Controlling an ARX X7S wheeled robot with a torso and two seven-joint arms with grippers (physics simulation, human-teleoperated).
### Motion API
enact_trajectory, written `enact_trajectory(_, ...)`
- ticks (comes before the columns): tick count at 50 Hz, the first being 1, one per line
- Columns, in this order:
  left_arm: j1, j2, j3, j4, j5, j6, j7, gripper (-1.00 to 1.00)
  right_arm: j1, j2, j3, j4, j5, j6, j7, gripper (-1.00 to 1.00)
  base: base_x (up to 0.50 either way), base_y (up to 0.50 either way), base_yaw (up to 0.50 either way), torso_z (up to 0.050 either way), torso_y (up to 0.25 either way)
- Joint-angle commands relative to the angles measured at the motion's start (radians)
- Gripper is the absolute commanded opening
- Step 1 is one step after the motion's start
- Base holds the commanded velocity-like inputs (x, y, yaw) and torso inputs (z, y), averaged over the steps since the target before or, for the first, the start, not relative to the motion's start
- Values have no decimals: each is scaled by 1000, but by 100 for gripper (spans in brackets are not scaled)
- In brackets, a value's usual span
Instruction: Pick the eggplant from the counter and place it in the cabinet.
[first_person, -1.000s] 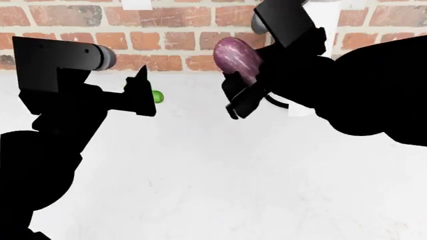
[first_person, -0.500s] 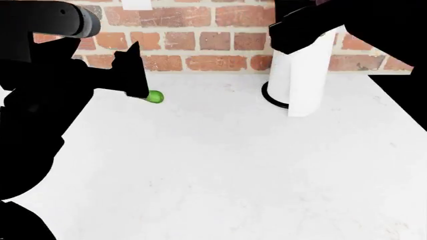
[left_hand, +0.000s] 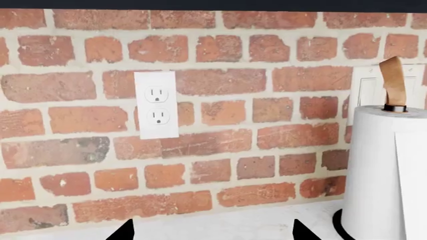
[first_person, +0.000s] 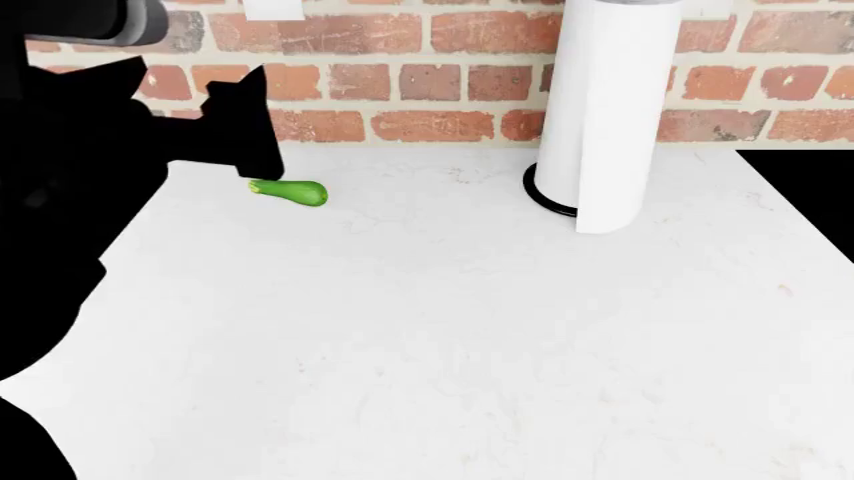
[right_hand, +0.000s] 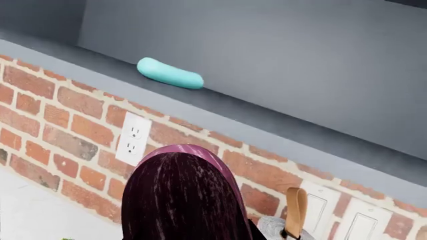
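R arm gone from head view; eggplant (right_hand: 183, 197) near cabinet (right_hand: 267, 60); no writing.

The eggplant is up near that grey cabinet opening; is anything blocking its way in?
Nothing visible does. In the right wrist view the eggplant sits below the open cabinet, with only brick wall behind it. A teal object lies on the cabinet floor off to one side, leaving bare shelf beside it.

On the white counter (first_person: 441, 330) lie a green vegetable (first_person: 292, 192) and an upright paper-towel roll (first_person: 609, 110) by the brick wall (first_person: 427, 95).
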Motion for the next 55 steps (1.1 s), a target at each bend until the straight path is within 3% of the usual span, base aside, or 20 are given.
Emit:
enact_trajectory(1, 21, -27, 11, -8, 2, 40, 10, 100, 108, -49, 7, 67, 20, 72, 11, -100, 0, 0, 0, 0, 0)
enact_trajectory(17, 100, -32, 62, 2, 77, 104, 78, 100, 149, -90, 81, 169, -56, 142, -30, -100, 0, 0, 0, 0, 0)
enact_trajectory(29, 180, -39, 91, 11, 144, 167, 142, 100, 149, -162, 105, 323, -293, 141, -185, -100, 0, 0, 0, 0, 0)
enact_trajectory(34, 195, -35, 107, -4, 172, 194, 174, 100, 167, -258, 68, 467, -495, 137, -325, -100, 0, 0, 0, 0, 0)
enact_trajectory(37, 195, -36, 127, -19, 200, 210, 197, 100, 169, -369, 135, 598, -728, 216, -468, -100, 0, 0, 0, 0, 0)
enact_trajectory(41, 206, -41, 152, -36, 244, 245, 241, 100, 169, -552, 233, 767, -1272, 302, -825, -100, 0, 0, 0, 0, 0)
enact_trajectory(46, 236, -45, 164, -66, 288, 298, 294, 100, 169, -749, 343, 1009, -1893, 209, -1241, -100, 0, 0, 0, 0, 0)
enact_trajectory(55, 248, -46, 180, -81, 309, 322, 318, 100, 170, -760, 246, 1067, -1879, 168, -1226, -100, 0, 0, 0, 0, 0)
